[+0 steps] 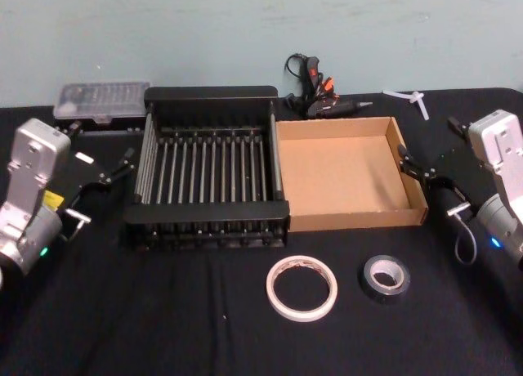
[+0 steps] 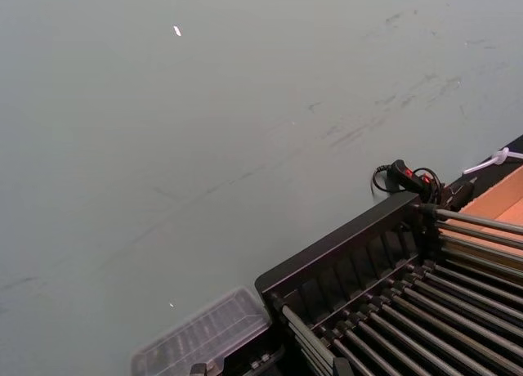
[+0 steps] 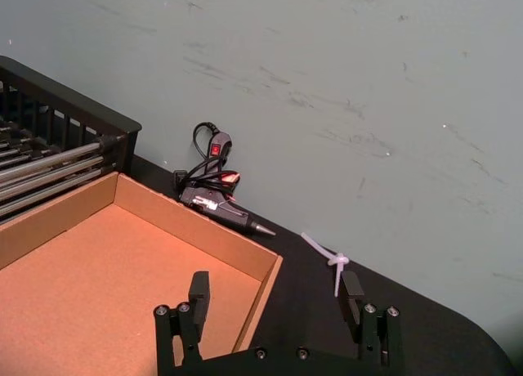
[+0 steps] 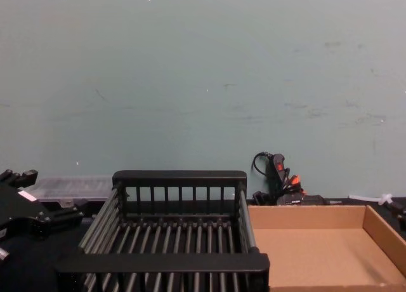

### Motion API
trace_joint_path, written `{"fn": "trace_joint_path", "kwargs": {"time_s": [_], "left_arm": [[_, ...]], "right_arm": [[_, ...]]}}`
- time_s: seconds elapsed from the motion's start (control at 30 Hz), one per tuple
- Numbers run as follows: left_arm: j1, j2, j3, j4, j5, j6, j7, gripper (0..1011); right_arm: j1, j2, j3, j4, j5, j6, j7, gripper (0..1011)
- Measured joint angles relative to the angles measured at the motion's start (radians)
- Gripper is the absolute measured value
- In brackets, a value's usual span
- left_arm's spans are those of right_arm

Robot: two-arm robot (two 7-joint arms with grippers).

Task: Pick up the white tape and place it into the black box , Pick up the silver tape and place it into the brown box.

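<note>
Lying flat before the black box (image 1: 206, 167): white tape (image 1: 301, 288), near its front right corner | silver tape (image 1: 384, 278) just right of the white ring, apart | brown box (image 1: 347, 176) touching the crate's right side | left gripper (image 1: 105, 180) left of crate, fingers spread | right gripper (image 3: 274, 302) right of tray, fingers spread, holding nothing

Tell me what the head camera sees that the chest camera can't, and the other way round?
Head camera alone: the white tape and the silver tape lying flat on the black table, in front of the boxes. The left claw and right claw hang at the sides, both open and empty.

Chest camera alone: a tall stretch of green wall.

Both share: the black box, the brown box and the glue gun behind them.
</note>
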Motion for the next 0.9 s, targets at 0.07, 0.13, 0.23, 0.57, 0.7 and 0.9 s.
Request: {"fn": "trace_joint_path", "kwargs": {"time_s": [0.07,0.13,0.23,0.57,0.7,0.9], "left_arm": [[0.000,0.000,0.000,0.000,0.000,0.000,0.000,1001],[0.000,0.000,0.000,0.000,0.000,0.000,0.000,1001],[0.000,0.000,0.000,0.000,0.000,0.000,0.000,1001],[0.000,0.000,0.000,0.000,0.000,0.000,0.000,1001],[0.000,0.000,0.000,0.000,0.000,0.000,0.000,1001],[0.000,0.000,0.000,0.000,0.000,0.000,0.000,1001]], "right_arm": [[0.000,0.000,0.000,0.000,0.000,0.000,0.000,1002],[0.000,0.000,0.000,0.000,0.000,0.000,0.000,1002],[0.000,0.000,0.000,0.000,0.000,0.000,0.000,1002],[0.000,0.000,0.000,0.000,0.000,0.000,0.000,1002],[0.000,0.000,0.000,0.000,0.000,0.000,0.000,1002],[0.000,0.000,0.000,0.000,0.000,0.000,0.000,1002]]}}
